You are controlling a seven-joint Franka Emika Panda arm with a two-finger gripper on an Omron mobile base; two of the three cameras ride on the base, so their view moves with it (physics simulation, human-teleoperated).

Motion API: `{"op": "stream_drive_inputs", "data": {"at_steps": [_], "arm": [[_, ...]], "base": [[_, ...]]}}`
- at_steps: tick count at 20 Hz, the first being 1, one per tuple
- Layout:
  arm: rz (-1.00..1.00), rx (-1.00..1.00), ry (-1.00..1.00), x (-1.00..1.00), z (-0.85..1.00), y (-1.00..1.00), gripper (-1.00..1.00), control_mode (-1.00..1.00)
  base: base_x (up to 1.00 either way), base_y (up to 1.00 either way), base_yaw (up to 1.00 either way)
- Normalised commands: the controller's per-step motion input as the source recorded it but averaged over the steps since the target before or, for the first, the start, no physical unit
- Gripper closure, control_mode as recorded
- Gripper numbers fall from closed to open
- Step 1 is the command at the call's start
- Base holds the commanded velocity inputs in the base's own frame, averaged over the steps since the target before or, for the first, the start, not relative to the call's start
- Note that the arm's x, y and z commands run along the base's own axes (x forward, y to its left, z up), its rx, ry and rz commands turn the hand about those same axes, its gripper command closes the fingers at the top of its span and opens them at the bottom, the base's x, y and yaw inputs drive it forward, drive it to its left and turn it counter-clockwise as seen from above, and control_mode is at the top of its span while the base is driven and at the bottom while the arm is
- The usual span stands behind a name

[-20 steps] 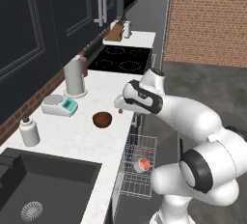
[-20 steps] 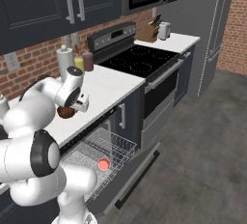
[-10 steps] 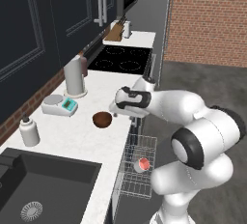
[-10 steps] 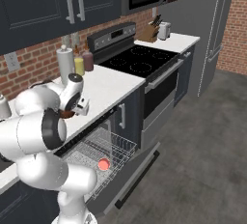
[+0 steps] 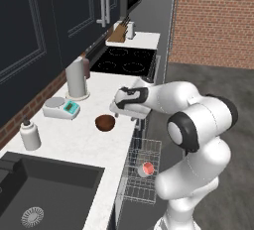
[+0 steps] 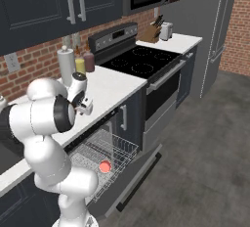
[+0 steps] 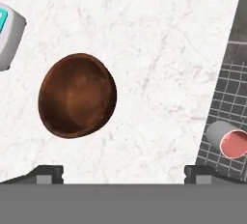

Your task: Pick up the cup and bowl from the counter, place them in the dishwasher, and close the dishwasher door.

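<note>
Gripper (image 7: 123,172) hovers over counter (image 7: 159,49), fingers wide apart, holding nothing. Bowl (image 7: 77,95) sits left-center in hand view, upright on counter; mid-frame in left base view. Cup (image 7: 227,141) lies on its side in dishwasher rack (image 5: 143,174), lower right of hand view. Dishwasher door (image 6: 134,177) is down.

Setting: rendered domestic kitchen. Evidence: long white marbled counter (image 5: 79,140) with black sink (image 5: 34,194) at lower left of the left base view, black cooktop (image 6: 141,60) over an oven, dark navy cabinets (image 6: 53,1) and brick backsplash (image 6: 34,57) (upper left of the right base view). Under-counter dishwasher (image 6: 105,150) with wire rack pulled out; knife block (image 5: 118,31) at top centre.
</note>
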Motion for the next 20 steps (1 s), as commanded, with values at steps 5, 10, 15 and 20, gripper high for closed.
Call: {"op": "stream_drive_inputs", "data": {"at_steps": [5,10,15,20], "arm": [[-0.04,0.00,0.17,0.07,0.00,0.12,-1.00,-1.00],[0.00,0.00,0.13,0.07,-0.06,0.13,-1.00,-1.00],[0.00,0.00,0.10,0.14,-0.21,0.24,-1.00,-1.00],[0.00,-0.01,0.09,0.14,-0.25,0.28,-1.00,-1.00]], "base": [[0.00,0.00,0.00],[0.00,0.00,0.00],[0.00,0.00,0.00],[0.00,0.00,0.00]]}}
